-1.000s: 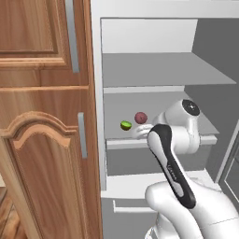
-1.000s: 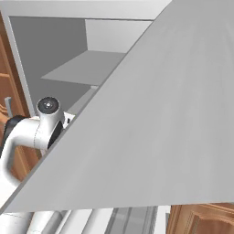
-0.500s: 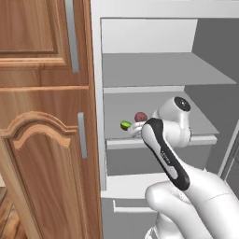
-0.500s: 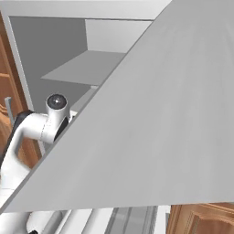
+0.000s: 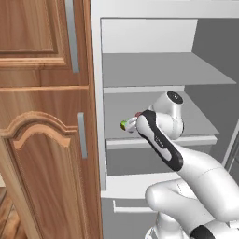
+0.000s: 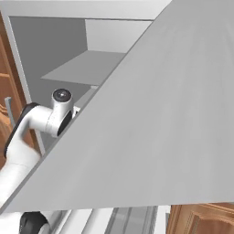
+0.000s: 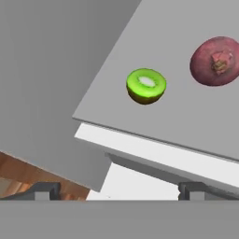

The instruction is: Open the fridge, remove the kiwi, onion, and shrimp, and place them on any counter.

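Hovering with tool wide open, gripping nothing, facing into open fridge. Sitting on middle shelf ahead of tool: kiwi, onion just beyond it.

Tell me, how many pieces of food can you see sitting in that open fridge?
2. A green kiwi lies near the front edge of a shelf, and a reddish-purple onion lies beside it on the same shelf, apart from it. The arm hides part of that shelf, so more may be hidden.
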